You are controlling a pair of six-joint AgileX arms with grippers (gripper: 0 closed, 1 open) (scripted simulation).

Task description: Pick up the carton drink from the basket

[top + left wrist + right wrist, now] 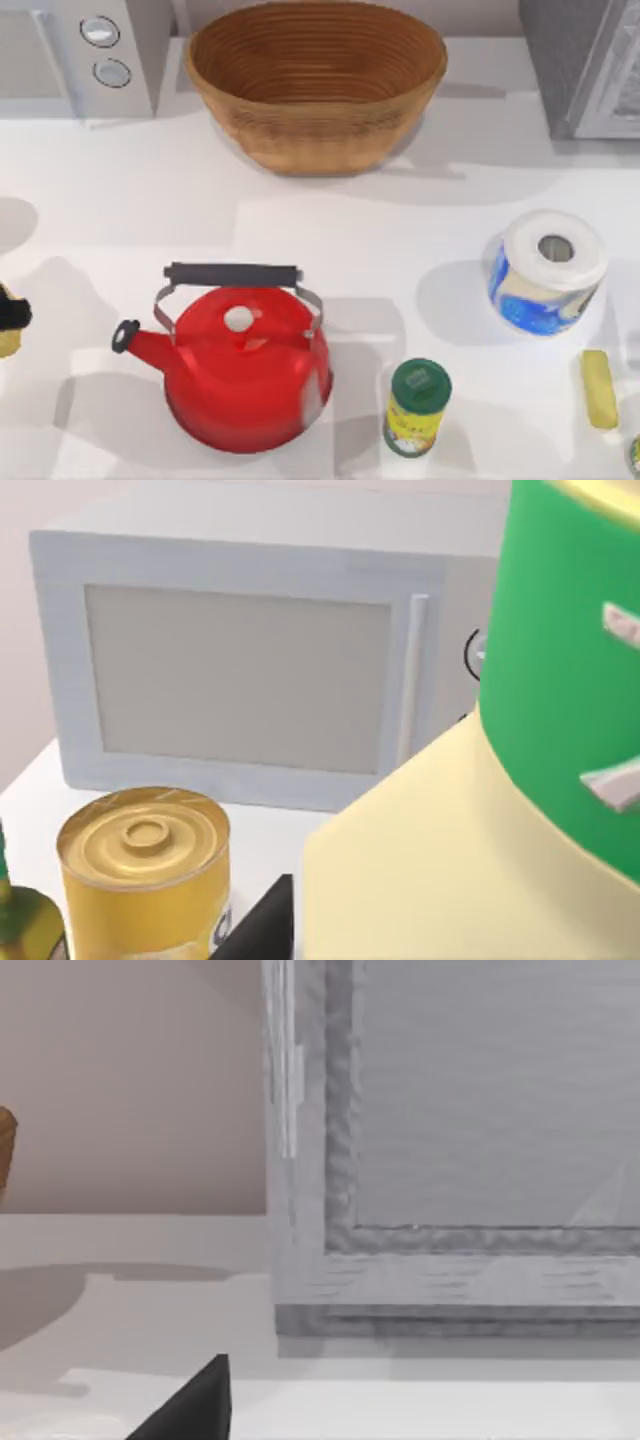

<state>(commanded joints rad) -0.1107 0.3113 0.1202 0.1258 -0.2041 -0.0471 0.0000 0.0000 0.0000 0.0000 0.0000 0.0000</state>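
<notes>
The basket (316,140) stands at the back middle of the table, and its ribbed inside shows nothing in it. The carton drink (420,870), pale yellow with a green top (560,670), stands very close in the left wrist view. A black part of my left gripper (262,920) sits right beside the carton's body; whether it grips the carton I cannot tell. In the right wrist view a black part of my right gripper (190,1400) hangs low over the table, facing a grey appliance (450,1160), with the basket's edge (4,1150) far off.
A red kettle (240,365) stands front centre, with a green-lidded yellow can (417,405) beside it. A paper roll (548,270) and a pale-yellow bar (598,388) are at the right. A microwave (70,50) is back left. A gold can (140,870) stands near the left gripper.
</notes>
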